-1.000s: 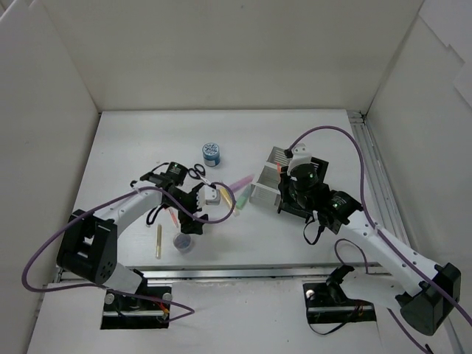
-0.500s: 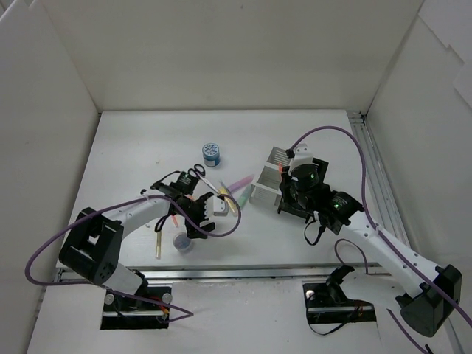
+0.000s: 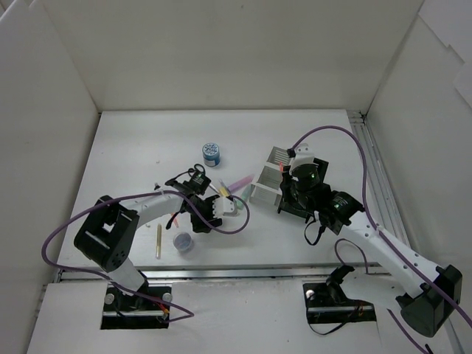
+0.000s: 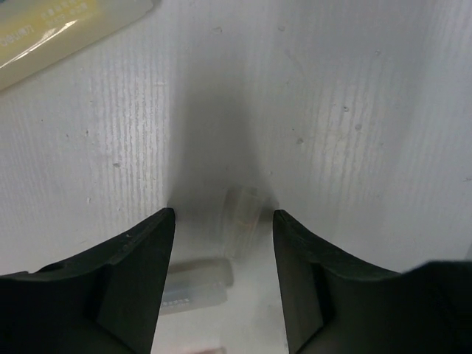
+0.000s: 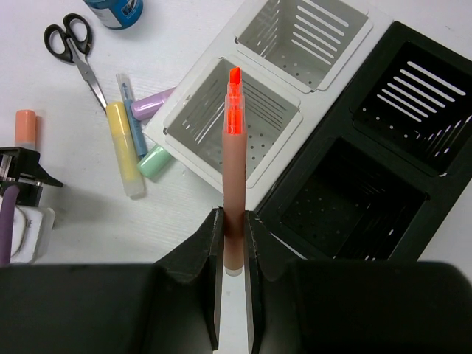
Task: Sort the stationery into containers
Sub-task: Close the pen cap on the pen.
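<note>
Right wrist: fingers point(image 5: 209, 254) around orange marker point(image 5: 234, 169)

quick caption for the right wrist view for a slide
Uncapped orange highlighter clamped in the right pincer, tip pointing toward a white organizer compartment, black holder alongside.

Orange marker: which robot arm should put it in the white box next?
Right. Its gripper is shut on the orange marker, aimed at the white organizer. The left gripper is open, gripping nothing, low over the table.
</note>
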`<action>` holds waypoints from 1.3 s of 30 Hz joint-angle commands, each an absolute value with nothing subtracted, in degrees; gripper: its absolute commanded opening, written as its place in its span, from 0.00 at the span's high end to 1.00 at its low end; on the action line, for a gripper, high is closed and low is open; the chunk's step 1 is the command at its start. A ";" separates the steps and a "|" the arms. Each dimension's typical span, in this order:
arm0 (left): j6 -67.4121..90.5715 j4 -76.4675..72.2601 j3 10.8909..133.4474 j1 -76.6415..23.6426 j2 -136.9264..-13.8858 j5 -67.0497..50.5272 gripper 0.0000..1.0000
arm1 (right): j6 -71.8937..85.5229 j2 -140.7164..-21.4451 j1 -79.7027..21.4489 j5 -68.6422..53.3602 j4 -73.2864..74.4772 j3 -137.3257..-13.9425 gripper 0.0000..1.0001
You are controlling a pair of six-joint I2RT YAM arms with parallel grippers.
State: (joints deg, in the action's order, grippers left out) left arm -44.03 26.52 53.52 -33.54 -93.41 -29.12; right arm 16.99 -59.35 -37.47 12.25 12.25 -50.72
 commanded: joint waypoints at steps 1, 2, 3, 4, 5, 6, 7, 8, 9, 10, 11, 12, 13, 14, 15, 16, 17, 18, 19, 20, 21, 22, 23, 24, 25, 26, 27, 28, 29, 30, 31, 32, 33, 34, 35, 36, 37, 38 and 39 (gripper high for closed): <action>-42.37 27.86 55.19 -34.28 -95.01 -25.94 0.50 | 18.28 -58.18 -37.18 15.03 10.28 -53.35 1.00; -41.75 27.69 55.37 -34.28 -95.79 -25.58 0.55 | 18.54 -58.36 -37.09 15.20 10.37 -53.44 1.00; -41.49 27.69 55.46 -34.28 -96.24 -25.14 0.57 | 18.46 -58.36 -37.18 15.38 10.28 -53.61 1.00; -41.40 28.03 55.81 -34.28 -96.50 -25.14 0.61 | 18.54 -58.36 -37.18 15.38 10.37 -53.70 1.00; -41.48 28.47 55.98 -34.28 -96.94 -25.22 0.64 | 18.54 -58.45 -37.09 15.55 10.28 -53.70 1.00; -41.75 28.56 55.99 -34.28 -97.20 -25.31 0.66 | 18.37 -58.45 -37.18 15.64 10.28 -54.05 1.00; -41.75 28.74 56.16 -34.28 -97.29 -25.40 0.71 | 18.28 -58.45 -37.18 15.73 10.37 -54.14 1.00; -42.10 29.09 56.25 -34.28 -97.38 -25.57 0.74 | 18.19 -58.45 -37.00 15.56 10.28 -54.14 1.00; -42.36 29.27 56.16 -34.28 -97.38 -25.75 0.76 | 18.19 -58.62 -37.09 15.64 10.28 -54.23 1.00; -42.71 29.35 56.16 -34.28 -97.38 -26.19 0.77 | 18.02 -58.71 -37.00 15.56 10.37 -54.23 1.00; -43.24 29.70 56.08 -34.28 -97.21 -26.28 0.79 | 17.84 -59.06 -37.00 15.38 10.37 -54.23 1.00; -43.68 30.14 56.16 -34.28 -97.03 -26.45 0.82 | 17.58 -59.24 -37.00 15.29 10.28 -54.23 1.00; -44.03 31.36 56.77 -34.28 -96.77 -27.33 0.93 | 17.40 -59.41 -37.09 14.94 10.46 -54.40 1.00; -44.12 32.07 58.34 -34.28 -96.07 -29.07 0.99 | 16.79 -59.59 -36.92 14.68 10.28 -54.40 1.00; -44.82 33.30 59.49 -33.58 -95.46 -30.92 1.00 | 16.61 -59.76 -37.09 14.50 10.37 -54.40 1.00; -45.96 36.53 60.72 -32.88 -95.01 -33.46 1.00 | 16.44 -59.77 -37.00 14.50 10.37 -54.49 1.00; -47.01 37.95 62.12 -30.87 -94.05 -35.57 1.00 | 16.44 -59.59 -37.09 14.50 10.28 -54.41 1.00; -47.98 39.01 64.84 -29.72 -93.87 -38.73 1.00 | 16.35 -59.33 -37.09 14.50 10.28 -54.23 1.00; -48.60 41.20 66.26 -28.75 -94.04 -39.98 1.00 | 16.26 -59.07 -37.00 14.24 10.20 -54.05 1.00; -49.13 42.26 67.75 -27.00 -94.65 -40.69 1.00 | 16.26 -58.45 -37.09 14.24 10.11 -53.44 1.00; -49.65 43.49 70.63 -26.29 -95.18 -42.00 1.00 | 16.35 -57.93 -37.09 13.98 10.02 -53.18 1.00; -51.14 46.03 72.06 -25.58 -96.06 -42.79 1.00 | 16.35 -57.48 -37.09 13.45 9.85 -52.65 1.00; -51.76 46.84 73.64 -24.71 -96.50 -43.32 1.00 | 16.43 -56.44 -37.09 13.27 9.67 -51.86 1.00; -51.68 47.37 77.39 -24.70 -96.76 -44.55 1.00 | 16.17 -55.99 -37.09 12.92 9.75 -51.59 1.00; -51.59 48.77 79.52 -24.09 -97.12 -45.43 1.00 | 15.39 -55.55 -37.00 11.70 9.76 -51.42 1.00; -50.81 49.13 81.98 -23.56 -97.47 -46.40 1.00 | 15.03 -54.76 -37.09 10.99 9.67 -50.89 1.00; -49.93 49.65 87.14 -21.81 -97.82 -51.19 1.00 | 14.68 -54.23 -37.00 10.38 9.75 -50.80 1.00; -49.83 52.09 89.97 -20.84 -98.26 -54.55 1.00 | 13.81 -53.62 -37.09 9.50 9.58 -50.54 1.00; -49.92 53.86 92.87 -19.79 -99.31 -57.80 1.00 | 13.80 -52.40 -37.09 9.23 9.32 -50.02 1.00; -49.49 55.27 98.47 -17.95 -99.75 -64.88 1.00 | 13.28 -51.60 -37.09 8.71 8.97 -49.75 1.00; -49.22 58.15 100.96 -17.15 -100.45 -68.08 1.00 | 12.49 -50.98 -37.09 7.57 8.70 -49.40 1.00; -46.70 58.97 103.60 -16.53 -101.33 -70.73 1.00 | 12.39 -49.67 -37.18 7.21 7.66 -48.44 1.00; -43.89 58.45 106.84 -16.52 -101.60 -75.71 1.00 | 12.04 -48.96 -37.35 6.60 6.95 -47.91 1.00; -42.29 57.49 107.83 -15.83 -101.60 -78.02 1.00 | 11.26 -48.35 -37.27 5.03 6.16 -47.29 1.00; -37.84 56.26 108.89 -15.82 -101.34 -79.26 1.00 | 10.90 -47.38 -37.53 3.88 4.24 -46.15 1.00; -32.57 52.77 108.72 -15.82 -100.64 -79.71 1.00 | 10.55 -47.11 -37.27 2.82 3.26 -45.71 1.00; -26.69 42.82 107.76 -15.82 -98.46 -79.72 1.00 | 9.85 -46.85 -37.53 0.81 2.56 -45.27 1.00; -13.75 36.71 106.01 -15.82 -97.05 -79.46 1.00 | 9.58 -46.41 -37.44 0.44 1.42 -44.48 1.00; -7.62 29.34 101.38 -15.82 -94.94 -77.89 1.00 | 9.23 -45.97 -37.44 -1.74 0.88 -44.04 1.00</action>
State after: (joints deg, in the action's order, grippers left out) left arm -30.09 45.69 105.03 -15.40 -100.57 -71.26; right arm 11.57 -46.74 -37.47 3.75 7.92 -44.93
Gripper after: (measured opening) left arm 0.091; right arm 0.093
